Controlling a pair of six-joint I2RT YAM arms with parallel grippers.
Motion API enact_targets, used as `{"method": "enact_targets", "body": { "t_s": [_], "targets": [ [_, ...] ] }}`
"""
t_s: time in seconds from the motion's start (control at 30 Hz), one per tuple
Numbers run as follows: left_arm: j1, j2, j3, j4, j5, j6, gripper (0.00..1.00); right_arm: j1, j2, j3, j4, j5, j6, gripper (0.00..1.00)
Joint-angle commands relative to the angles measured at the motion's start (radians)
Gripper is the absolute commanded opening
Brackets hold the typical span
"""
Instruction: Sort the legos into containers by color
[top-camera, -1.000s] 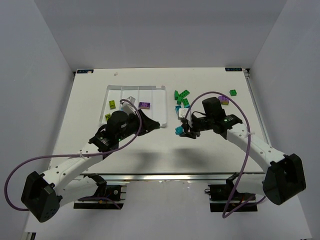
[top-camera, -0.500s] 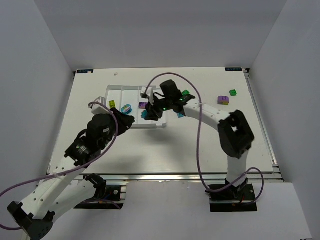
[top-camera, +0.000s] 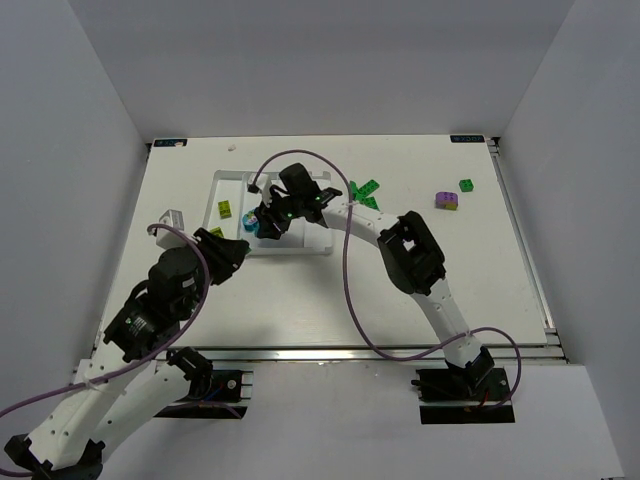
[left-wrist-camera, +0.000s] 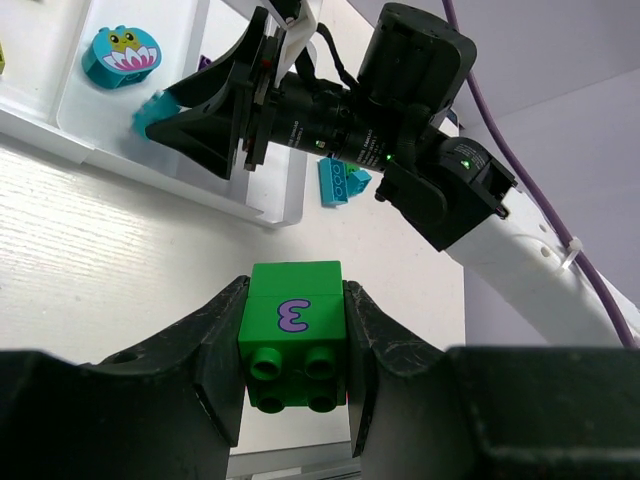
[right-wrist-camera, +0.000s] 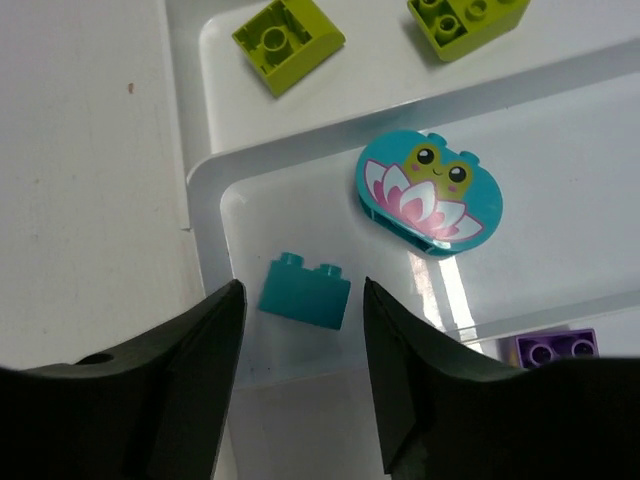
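Observation:
My right gripper hangs open over the near end of the white tray. A small teal lego lies loose on the compartment floor between the fingers, beside a teal frog-and-flower piece. Two yellow-green legos lie in the compartment beside it, and a purple one in the one on the other side. My left gripper is shut on a green lego marked with a purple 3. It is held above the bare table just in front of the tray, near the right gripper.
Several green legos lie on the table right of the tray, with a teal one close to the tray's corner. A purple lego and a green one sit farther right. My right arm crosses the table's middle.
The right arm has swung left from the table to the tray's near end with the teal lego and opened its jaws over it. The left arm has pulled back left and nearer.

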Motion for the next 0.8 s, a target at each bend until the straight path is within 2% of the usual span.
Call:
{"method": "enact_targets", "body": {
  "t_s": [0.0,0.03,0.1,0.13,0.27,0.37,0.4,0.43,0.5,0.53,0.57,0.63,0.67,0.7,0.77],
  "targets": [
    [0.003,0.003,-0.008,-0.020,-0.019,-0.017,0.00,0.005,0.000,0.044,0.040,0.042,-0.014,0.57],
    [0.003,0.006,-0.007,-0.020,-0.022,-0.016,0.00,0.005,-0.004,0.036,0.042,0.048,-0.015,0.64],
    [0.003,0.017,-0.008,-0.014,-0.019,-0.013,0.00,0.005,-0.009,0.030,0.039,0.047,-0.021,0.70],
    [0.003,0.023,-0.008,-0.006,-0.018,-0.011,0.00,0.003,-0.020,0.029,0.037,0.040,-0.024,0.76],
    [0.003,0.046,-0.022,0.039,0.021,-0.013,0.00,-0.012,-0.087,0.018,-0.001,-0.024,-0.038,0.87],
    [0.003,0.058,-0.030,0.092,0.068,-0.023,0.00,-0.047,-0.210,-0.054,-0.093,-0.165,-0.183,0.89],
    [0.003,0.060,-0.036,0.108,0.082,-0.025,0.00,-0.079,-0.257,-0.103,-0.099,-0.221,-0.222,0.89],
    [0.003,0.066,-0.037,0.141,0.096,-0.026,0.00,-0.095,-0.358,-0.229,-0.093,-0.336,-0.265,0.89],
    [0.003,0.077,-0.046,0.177,0.149,-0.031,0.00,-0.144,-0.472,-0.374,-0.078,-0.409,-0.389,0.89],
    [0.004,0.091,-0.049,0.224,0.174,-0.032,0.00,-0.159,-0.594,-0.451,-0.060,-0.467,-0.438,0.89],
    [0.006,0.100,-0.053,0.246,0.200,-0.036,0.00,-0.176,-0.656,-0.622,0.012,-0.493,-0.505,0.89],
    [0.007,0.136,-0.066,0.348,0.303,-0.039,0.00,-0.208,-0.841,-0.773,0.080,-0.522,-0.554,0.90],
    [0.007,0.155,-0.071,0.380,0.341,-0.048,0.00,-0.213,-0.888,-0.850,0.036,-0.521,-0.636,0.90],
    [0.009,0.175,-0.074,0.414,0.428,-0.051,0.00,-0.211,-0.928,-0.864,-0.013,-0.521,-0.673,0.90],
    [0.010,0.239,-0.080,0.502,0.504,-0.052,0.00,-0.211,-1.012,-0.884,-0.085,-0.524,-0.690,0.89]
  ]
}}
